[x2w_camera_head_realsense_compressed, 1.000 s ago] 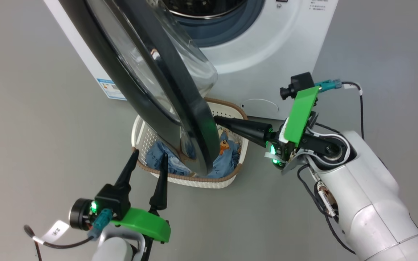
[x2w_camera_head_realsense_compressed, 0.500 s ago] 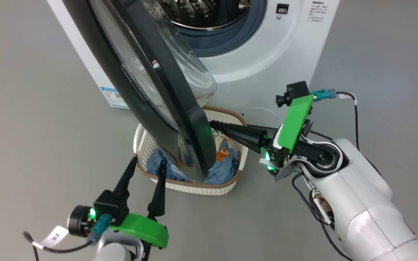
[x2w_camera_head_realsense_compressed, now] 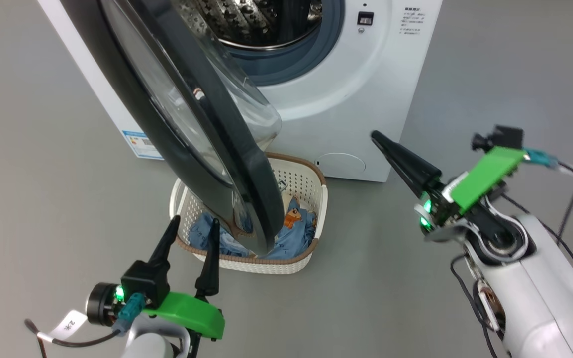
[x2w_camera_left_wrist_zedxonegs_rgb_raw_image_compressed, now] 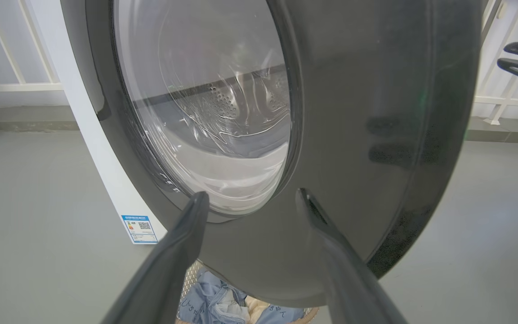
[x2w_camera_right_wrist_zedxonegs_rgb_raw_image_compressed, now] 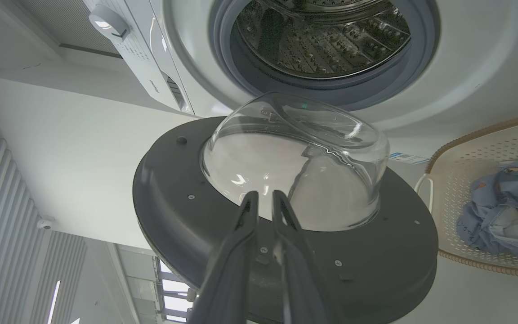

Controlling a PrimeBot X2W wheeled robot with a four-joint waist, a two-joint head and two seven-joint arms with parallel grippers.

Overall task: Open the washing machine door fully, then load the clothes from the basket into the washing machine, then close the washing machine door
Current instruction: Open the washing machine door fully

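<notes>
Item: large round glossy-black-ring glass-bowl door (x2w_camera_head_realsense_compressed: pixel 254 194), frame centre. Prob. heavy, stiff, slick; push/pull at free rim. L gripper (x2w_camera_head_realsense_compressed: pixel 194 220) wide, empty; R gripper (x2w_camera_head_realsense_compressed: pixel 376 135) pinched, empty.

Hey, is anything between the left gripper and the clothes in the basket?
Yes. The partly open door hangs over the basket, directly in front of the open left gripper. The clothes peek out beneath its lower edge.

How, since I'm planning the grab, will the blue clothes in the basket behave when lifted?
Probably floppy: the clothes lie crumpled in folds in the basket. Likely light, since the fabric looks thin. From a pinch they may drape and trail, perhaps dragging a neighbouring piece along.
</notes>
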